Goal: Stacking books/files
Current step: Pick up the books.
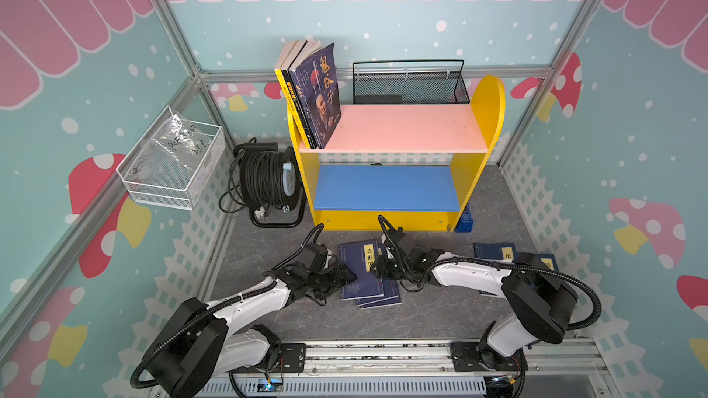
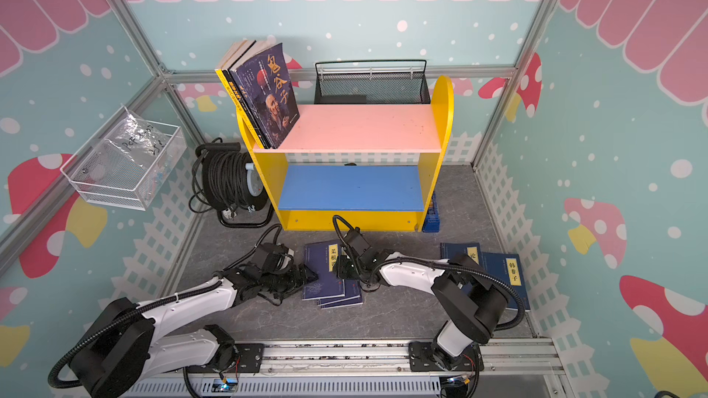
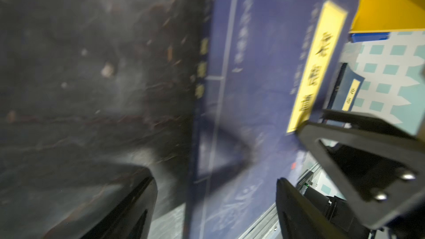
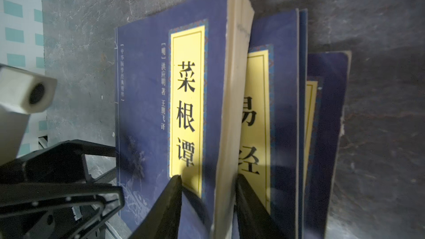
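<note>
A pile of thin navy books with yellow title labels lies on the grey floor in front of the shelf; the top navy book (image 1: 360, 289) (image 2: 325, 285) (image 4: 147, 88) (image 3: 264, 65) is tilted, its page edge raised. My right gripper (image 1: 377, 268) (image 4: 208, 176) has one finger over the cover and one at the page edge, with a gap still showing on the cover side. My left gripper (image 1: 346, 275) (image 3: 213, 177) stands wide open over the book's spine edge, holding nothing. Two more navy books (image 1: 494, 252) (image 2: 509, 273) lie to the right, partly hidden by my right arm. A purple book (image 1: 318, 97) leans upright with a black and a yellow one on the pink shelf top (image 1: 413, 128).
The yellow bookshelf (image 1: 383, 220) with a blue lower board stands just behind the pile. A black cable reel (image 1: 268, 185) sits left of it, a white wire basket (image 1: 172, 162) hangs on the left wall, and a black mesh basket (image 1: 410, 82) hangs behind the shelf.
</note>
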